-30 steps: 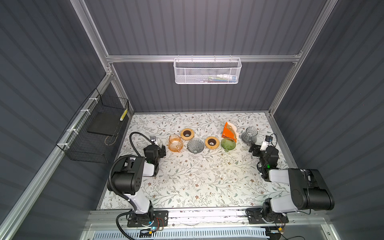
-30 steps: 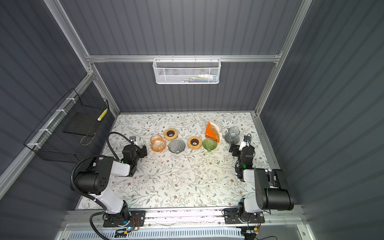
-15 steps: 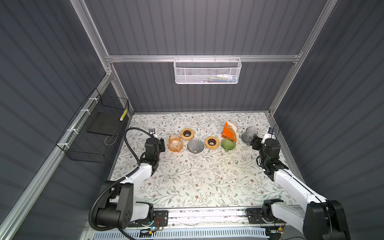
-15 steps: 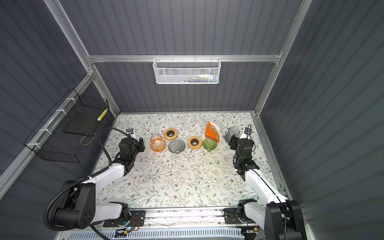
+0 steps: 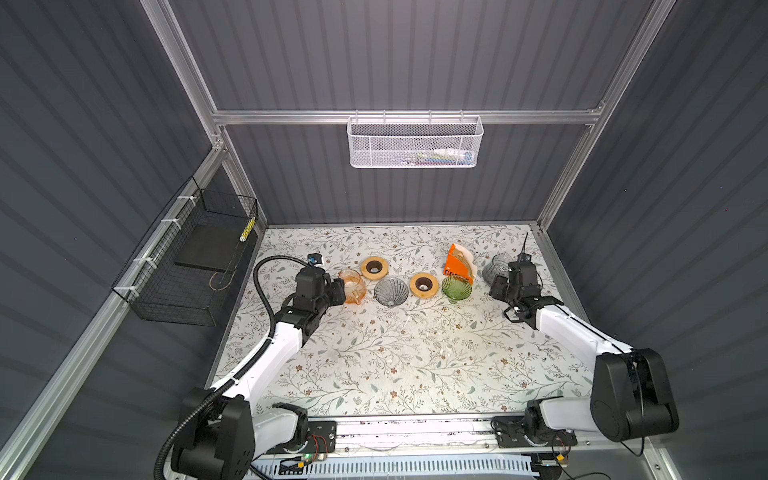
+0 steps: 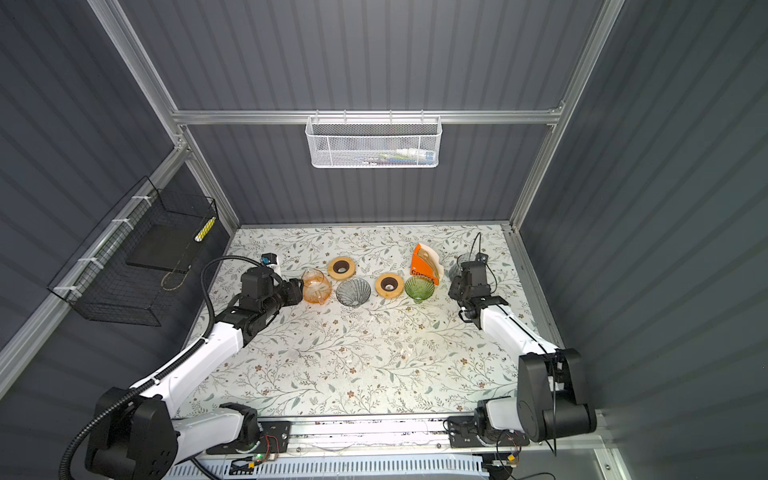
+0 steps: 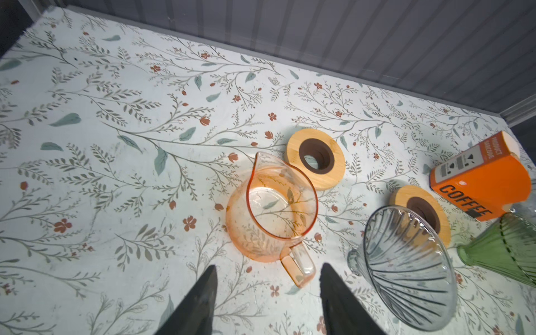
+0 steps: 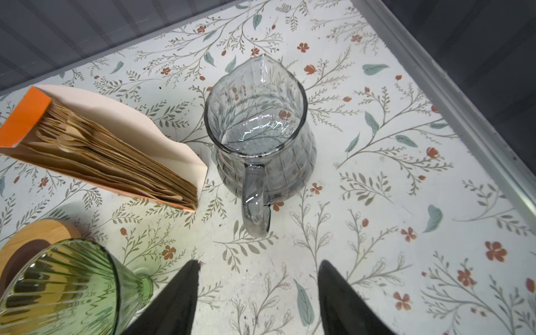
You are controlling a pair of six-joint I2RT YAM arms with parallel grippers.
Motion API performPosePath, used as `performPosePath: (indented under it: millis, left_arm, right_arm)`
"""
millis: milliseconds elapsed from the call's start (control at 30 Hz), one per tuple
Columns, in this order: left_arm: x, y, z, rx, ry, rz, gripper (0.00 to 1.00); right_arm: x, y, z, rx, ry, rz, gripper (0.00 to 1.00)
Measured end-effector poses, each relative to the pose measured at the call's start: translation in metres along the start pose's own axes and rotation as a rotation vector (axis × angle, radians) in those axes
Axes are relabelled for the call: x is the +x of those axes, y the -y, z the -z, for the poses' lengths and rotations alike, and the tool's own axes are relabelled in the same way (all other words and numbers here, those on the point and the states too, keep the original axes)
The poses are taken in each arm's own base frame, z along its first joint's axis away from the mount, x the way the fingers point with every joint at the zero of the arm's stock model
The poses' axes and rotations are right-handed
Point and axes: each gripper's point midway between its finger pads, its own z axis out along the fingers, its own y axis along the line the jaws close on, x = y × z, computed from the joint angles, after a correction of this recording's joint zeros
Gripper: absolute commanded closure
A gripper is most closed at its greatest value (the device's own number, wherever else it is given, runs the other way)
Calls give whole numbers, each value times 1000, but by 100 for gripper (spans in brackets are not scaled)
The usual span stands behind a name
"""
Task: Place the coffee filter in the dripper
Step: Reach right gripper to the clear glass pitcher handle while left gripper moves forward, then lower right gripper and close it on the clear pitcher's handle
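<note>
From above, the left gripper (image 7: 269, 265) was hard to read. Its wrist view showed it released and empty, with the orange pitcher (image 7: 272, 211) at its 3 o'clock in both top views. The green dripper (image 8: 58, 287) ran off frame. Brown coffee filters (image 8: 110, 156) stood fanned in an orange box (image 5: 455, 266) at 1 o'clock on the bench (image 5: 374, 365). The right gripper (image 8: 258, 261), likewise released, partly masked the grey pitcher (image 8: 261, 130) at its 12 o'clock.

White table (image 7: 116, 174) printed with grey-green sprigs and rust flowers; orange filter box (image 7: 481, 177) lettered black, brown filters (image 8: 110, 156) inside; green ribbed dripper (image 8: 63, 287) and grey pitcher (image 8: 261, 162) beside the box, smoky-grey ribbed dripper (image 7: 406, 266) and peach-orange pitcher (image 7: 261, 237) farther from it.
</note>
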Motion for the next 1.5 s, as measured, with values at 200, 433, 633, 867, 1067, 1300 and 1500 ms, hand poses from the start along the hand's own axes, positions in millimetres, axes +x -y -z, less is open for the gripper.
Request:
performPosePath:
  millis: [200,433,633,867,1067,1300,1500]
  left_arm:
    - [3,13,3,68,-41,19,43]
    - [1,19,5,96,-47,28,42]
    - [-1,21,5,106,-42,32,42]
    - [0,23,2,116,-47,32,42]
    - [-2,27,-3,133,-53,32,42]
    - [-14,32,1,151,-27,29,42]
    - [-16,33,1,152,-24,29,42]
  right_arm:
    - [2,0,-6,25,-53,-16,46]
    - [-1,-1,-19,71,-110,-28,50]
    - [-7,0,-28,97,-145,-29,55]
    - [-7,1,-44,127,-205,-14,62]
    - [0,2,-47,143,-253,4,65]
    - [-1,0,-53,152,-279,20,67]
    - [-1,1,-53,157,-290,35,70]
